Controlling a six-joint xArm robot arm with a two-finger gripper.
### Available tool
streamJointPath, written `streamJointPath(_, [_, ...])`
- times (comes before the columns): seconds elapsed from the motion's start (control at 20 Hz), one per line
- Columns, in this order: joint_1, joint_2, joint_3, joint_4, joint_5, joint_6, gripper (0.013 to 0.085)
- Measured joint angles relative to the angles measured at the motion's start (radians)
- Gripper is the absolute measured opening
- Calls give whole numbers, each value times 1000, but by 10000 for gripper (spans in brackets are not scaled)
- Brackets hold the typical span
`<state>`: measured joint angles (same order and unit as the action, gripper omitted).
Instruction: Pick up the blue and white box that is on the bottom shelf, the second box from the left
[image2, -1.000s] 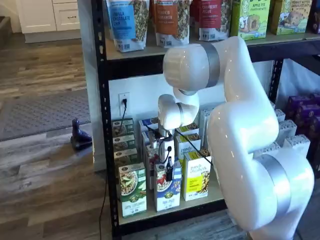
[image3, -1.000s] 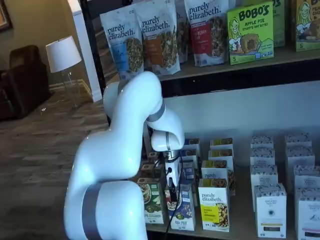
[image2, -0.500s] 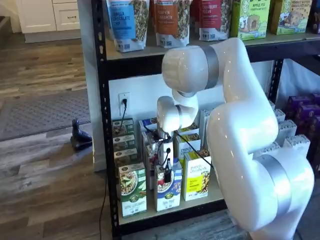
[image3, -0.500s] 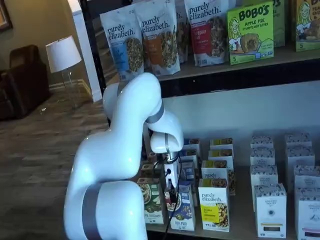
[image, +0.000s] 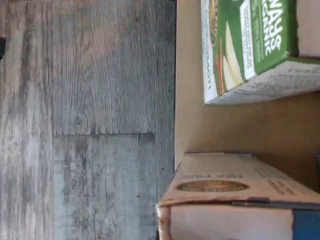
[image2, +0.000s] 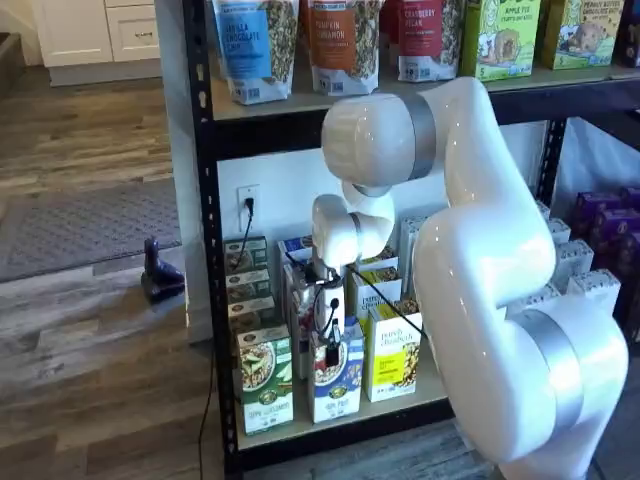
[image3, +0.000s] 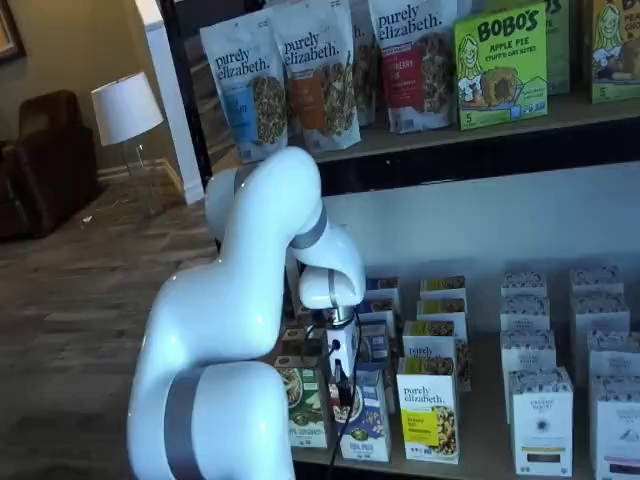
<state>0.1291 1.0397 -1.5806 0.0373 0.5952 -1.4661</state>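
Right at my fingers (image2: 331, 352) stood the upright box (image2: 336, 382); whether they had gripped it, I couldn't tell.

Three bags (image3: 322, 72) are standing in front above; one green box (image2: 265, 382), one blue box (image2: 338, 388) and one yellow box (image2: 393, 362) are standing in front below.

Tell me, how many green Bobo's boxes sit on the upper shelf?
2 in a shelf view: one Bobo's box right of the granola bags, another cut off by the picture's edge. More may stand behind or out of frame.
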Motion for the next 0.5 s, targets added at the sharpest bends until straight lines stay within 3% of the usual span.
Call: streamJointPath(0.5, [-3, -17, 30, -7, -26, 3, 530])
